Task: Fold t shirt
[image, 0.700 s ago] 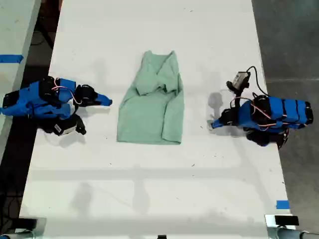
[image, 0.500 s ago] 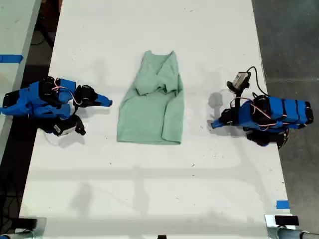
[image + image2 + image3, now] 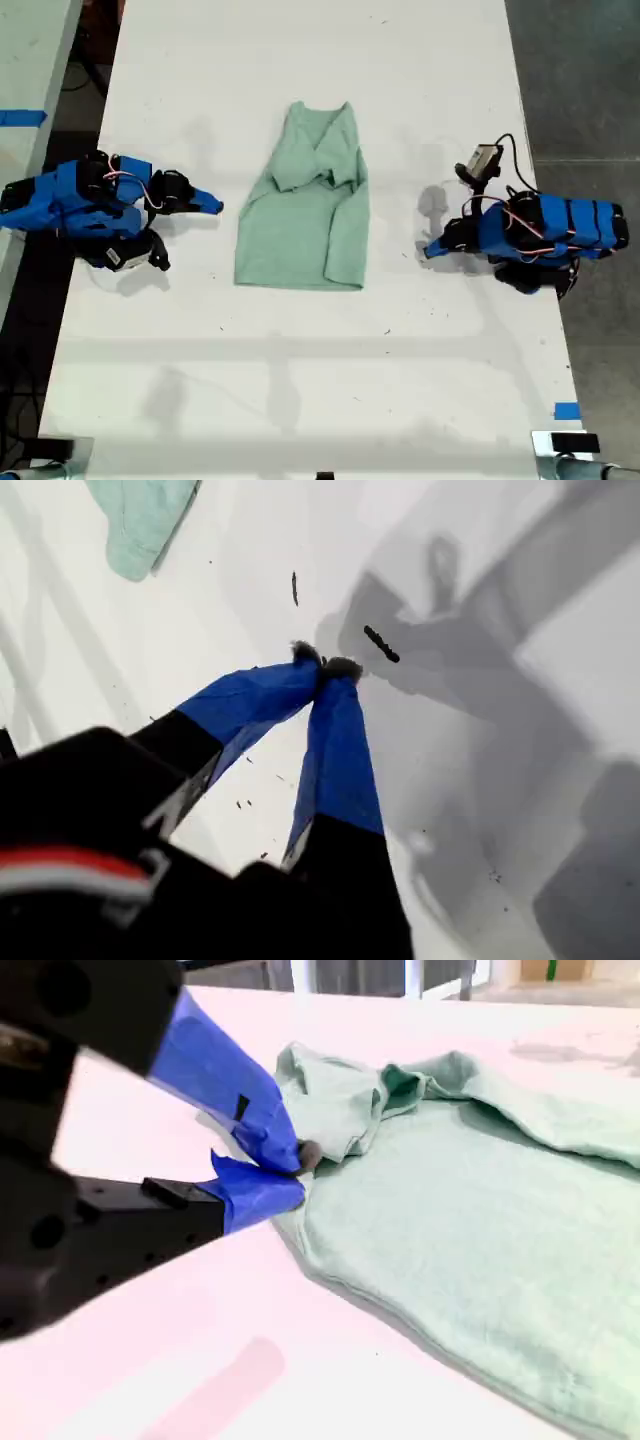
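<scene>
Across the exterior view's centre the t shirt (image 3: 305, 205) lies lengthwise up the worktop (image 3: 300, 400), between both arms. First wrist view: my first pincer (image 3: 322, 668), pressed together, sits well apart from it. Second wrist view: my second pincer (image 3: 290, 1172), nearly closed and empty, is just beside the shirt's edge, so it looks nearer.

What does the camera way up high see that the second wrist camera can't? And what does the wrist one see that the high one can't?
Only the exterior view: the whole t shirt outline, one blue arm at the exterior view's left, another blue arm at its right, and a blue tape piece.
Only the second wrist view: my second gripper close up, tips together beside the cloth's edge.
Both: the mint-green t shirt lying on the white table.
</scene>
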Robot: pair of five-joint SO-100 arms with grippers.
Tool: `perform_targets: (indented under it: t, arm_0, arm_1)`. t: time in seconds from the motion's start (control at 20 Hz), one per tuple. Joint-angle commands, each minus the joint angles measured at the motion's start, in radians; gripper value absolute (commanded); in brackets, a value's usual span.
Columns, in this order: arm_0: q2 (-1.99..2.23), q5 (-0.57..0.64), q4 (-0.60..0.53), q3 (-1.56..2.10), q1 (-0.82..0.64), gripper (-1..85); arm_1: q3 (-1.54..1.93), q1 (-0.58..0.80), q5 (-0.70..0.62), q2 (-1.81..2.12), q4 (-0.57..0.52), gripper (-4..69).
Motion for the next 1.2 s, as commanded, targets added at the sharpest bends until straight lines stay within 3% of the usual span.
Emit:
perform_targets:
  t: [0.0,0.25,0.3,0.4,0.55,0.9,0.95,1.05,1.15]
  arm_0:
    - [-0.566,0.055,-0.017,-0.417,0.072,0.0]
    - [-1.299,0.141,0.158,-1.049,0.115,0.1]
    - [-1.382,0.147,0.176,-1.089,0.106,4.5]
    - [-1.474,0.163,0.147,-1.075,0.101,18.6]
    - [-1.546,0.133,0.083,-1.011,0.098,23.0]
    - [-1.606,0.054,-0.029,-0.882,0.054,18.1]
    - [-1.643,0.051,-0.029,-0.897,0.049,15.3]
    - [-1.7,0.048,-0.021,-0.93,0.048,0.1]
    - [-1.727,0.051,-0.002,-0.957,0.044,0.0]
  arm_1:
    - [0.041,-0.002,0.009,0.009,-0.009,1.9]
    - [0.041,-0.008,0.012,0.009,-0.009,1.9]
    - [0.041,-0.008,0.011,0.009,-0.009,1.9]
    - [0.041,-0.008,0.011,0.009,-0.009,1.9]
    - [0.041,-0.008,0.011,0.009,-0.009,1.9]
    - [0.041,-0.008,0.011,0.009,-0.009,1.9]
    - [0.041,-0.008,0.011,0.009,-0.009,1.9]
    - [0.041,-0.009,0.011,0.009,-0.009,1.9]
    - [0.041,-0.009,0.011,0.009,-0.009,1.9]
